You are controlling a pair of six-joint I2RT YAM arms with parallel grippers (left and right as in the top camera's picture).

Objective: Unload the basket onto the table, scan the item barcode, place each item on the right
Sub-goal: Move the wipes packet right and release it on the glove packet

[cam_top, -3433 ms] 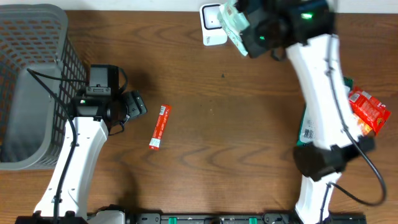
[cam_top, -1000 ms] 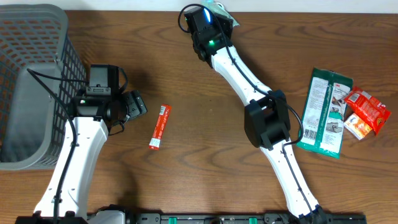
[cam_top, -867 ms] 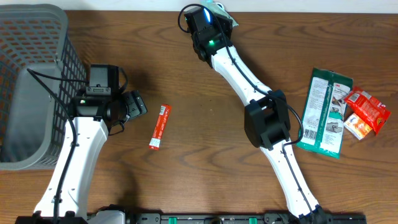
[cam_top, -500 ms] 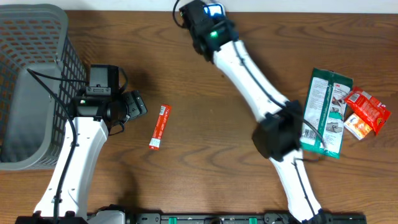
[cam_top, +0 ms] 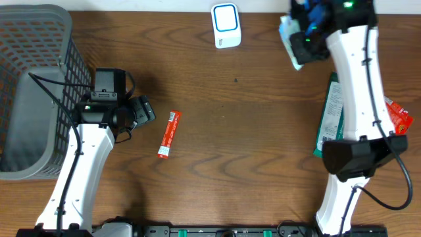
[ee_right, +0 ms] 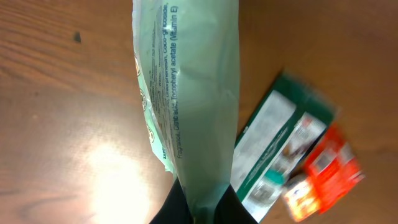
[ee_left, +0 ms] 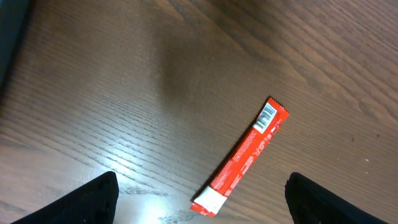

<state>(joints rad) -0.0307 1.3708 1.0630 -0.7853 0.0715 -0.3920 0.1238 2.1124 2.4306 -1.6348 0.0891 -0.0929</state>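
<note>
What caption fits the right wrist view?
Right fingers pinch a pale green pouch above the wooden table, other packets lying beyond.

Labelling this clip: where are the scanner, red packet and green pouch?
scanner (cam_top: 225,20), overhead view, top face.
red packet (ee_left: 244,157), left wrist view, wrapper middle.
green pouch (ee_right: 199,93), right wrist view, pouch middle.

We find the basket (cam_top: 72,62) far left, the stick packet (cam_top: 169,134) to its right, the scanner (cam_top: 225,25) at the far edge, the pouch (cam_top: 290,41) right of that, and the flat pack (cam_top: 327,128) nearer.
</note>
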